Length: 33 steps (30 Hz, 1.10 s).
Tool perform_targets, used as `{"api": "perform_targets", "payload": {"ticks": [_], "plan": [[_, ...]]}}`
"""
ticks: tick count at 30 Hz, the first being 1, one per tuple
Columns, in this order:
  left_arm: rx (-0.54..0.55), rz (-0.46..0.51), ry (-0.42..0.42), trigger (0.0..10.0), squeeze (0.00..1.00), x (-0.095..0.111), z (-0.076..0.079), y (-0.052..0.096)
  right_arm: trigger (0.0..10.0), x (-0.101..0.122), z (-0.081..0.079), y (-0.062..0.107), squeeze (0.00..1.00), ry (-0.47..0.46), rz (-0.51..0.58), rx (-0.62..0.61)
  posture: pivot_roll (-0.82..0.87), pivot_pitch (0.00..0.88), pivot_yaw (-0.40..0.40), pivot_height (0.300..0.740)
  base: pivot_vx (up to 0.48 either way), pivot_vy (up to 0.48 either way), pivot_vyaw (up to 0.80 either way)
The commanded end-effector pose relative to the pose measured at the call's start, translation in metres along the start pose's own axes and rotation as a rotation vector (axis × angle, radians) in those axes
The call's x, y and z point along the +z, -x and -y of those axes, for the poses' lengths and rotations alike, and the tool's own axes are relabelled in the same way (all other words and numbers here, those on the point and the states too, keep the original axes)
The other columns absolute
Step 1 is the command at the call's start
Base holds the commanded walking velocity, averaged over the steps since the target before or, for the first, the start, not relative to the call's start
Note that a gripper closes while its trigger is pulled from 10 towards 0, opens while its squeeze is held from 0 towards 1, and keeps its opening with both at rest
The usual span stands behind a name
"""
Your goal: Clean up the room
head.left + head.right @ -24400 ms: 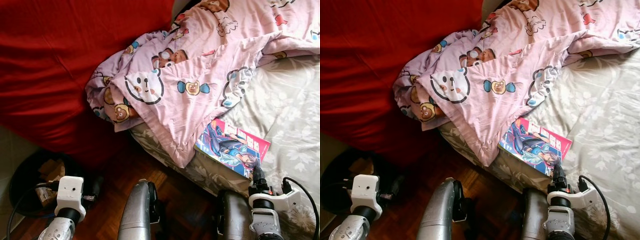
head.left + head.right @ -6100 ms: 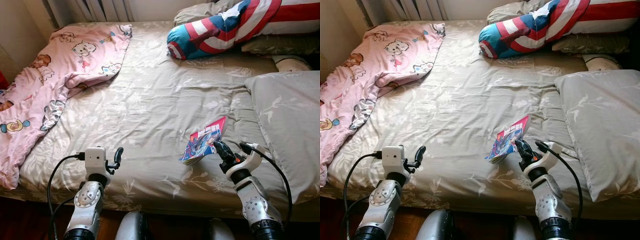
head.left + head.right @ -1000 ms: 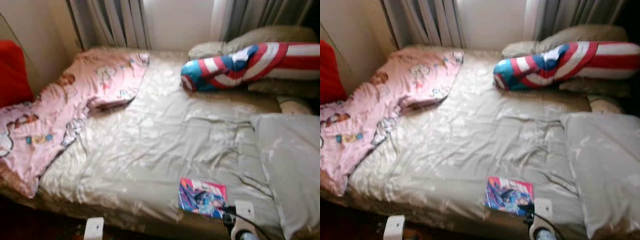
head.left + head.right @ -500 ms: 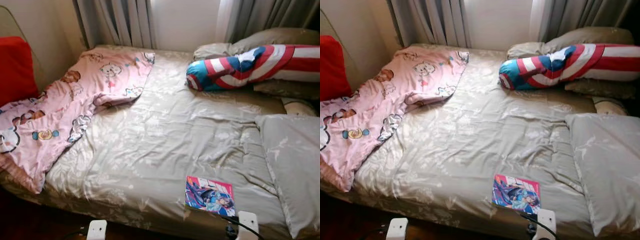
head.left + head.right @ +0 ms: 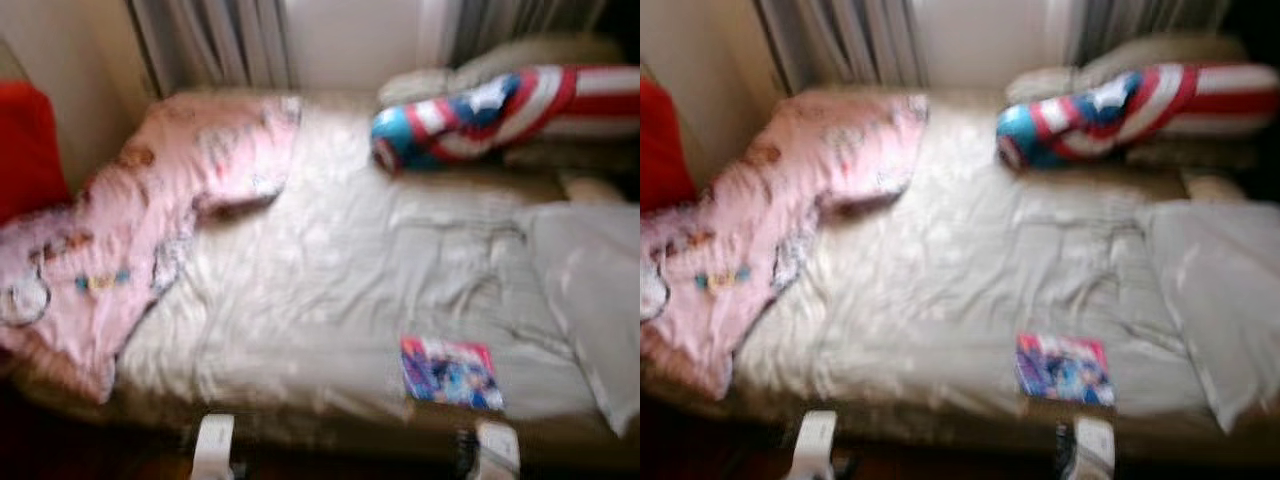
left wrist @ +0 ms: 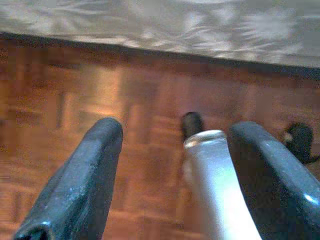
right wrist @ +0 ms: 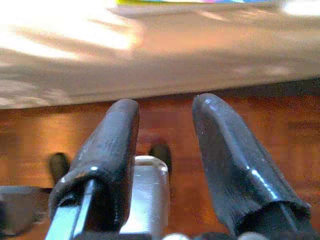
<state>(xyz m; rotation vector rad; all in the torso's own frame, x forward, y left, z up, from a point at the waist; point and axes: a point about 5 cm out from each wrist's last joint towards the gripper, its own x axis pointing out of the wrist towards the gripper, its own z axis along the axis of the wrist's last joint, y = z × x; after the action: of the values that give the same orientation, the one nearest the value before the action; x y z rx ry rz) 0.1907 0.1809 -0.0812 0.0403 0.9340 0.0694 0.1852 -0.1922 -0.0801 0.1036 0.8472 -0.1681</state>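
Note:
A colourful comic book lies flat on the grey floral bed sheet, close to the front edge. Both arms hang in front of the bed, apart from the book. Their white wrist housings peek in at the bottom of the blurred head views. My left gripper is open over the wooden floor, nothing between its fingers. My right gripper is open too, pointing at the floor under the bed's edge. A pink cartoon blanket drapes over the bed's left side.
A blue, red and white striped bolster lies at the bed's far right. A grey pillow rests on the right. A red cushion stands at the left, curtains behind. A silver leg shows between the left fingers.
About six seconds ago my right gripper held the book above the sheet; now the book lies flat and both arms are over the floor. Since half a second ago the camera shifted and blurred.

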Motion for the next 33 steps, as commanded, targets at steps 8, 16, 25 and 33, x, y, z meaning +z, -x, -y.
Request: {"api": "perform_targets", "payload": {"ticks": [8, 16, 25, 33], "plan": [[-0.01, -0.023, -0.013, 10.0, 0.0, -0.0055, 0.0098, 0.0007, 10.0, -0.0067, 0.01, 0.0022, 0.0, 0.008, -0.028, -0.025, -0.14, 0.119, 0.044, 0.74, 0.0, 0.48, 0.0], [-0.005, -0.024, -0.002, 10.0, 0.0, -0.0067, 0.009, 0.0009, 10.0, -0.0065, 0.0108, 0.002, 0.0, 0.016, -0.035, -0.021, -0.13, 0.126, 0.035, 0.74, 0.0, 0.48, 0.0], [0.002, -0.026, -0.003, 10.0, 0.0, -0.0076, 0.0067, 0.0011, 10.0, -0.0073, 0.0095, 0.002, 0.0, 0.013, -0.038, -0.018, -0.13, 0.12, 0.037, 0.74, 0.0, 0.48, 0.0], [0.005, -0.024, -0.005, 10.0, 0.0, -0.0073, 0.0061, 0.0011, 10.0, -0.0084, 0.0084, 0.0022, 0.0, 0.011, -0.043, -0.015, -0.12, 0.108, 0.04, 0.74, 0.0, 0.48, 0.0]]}}
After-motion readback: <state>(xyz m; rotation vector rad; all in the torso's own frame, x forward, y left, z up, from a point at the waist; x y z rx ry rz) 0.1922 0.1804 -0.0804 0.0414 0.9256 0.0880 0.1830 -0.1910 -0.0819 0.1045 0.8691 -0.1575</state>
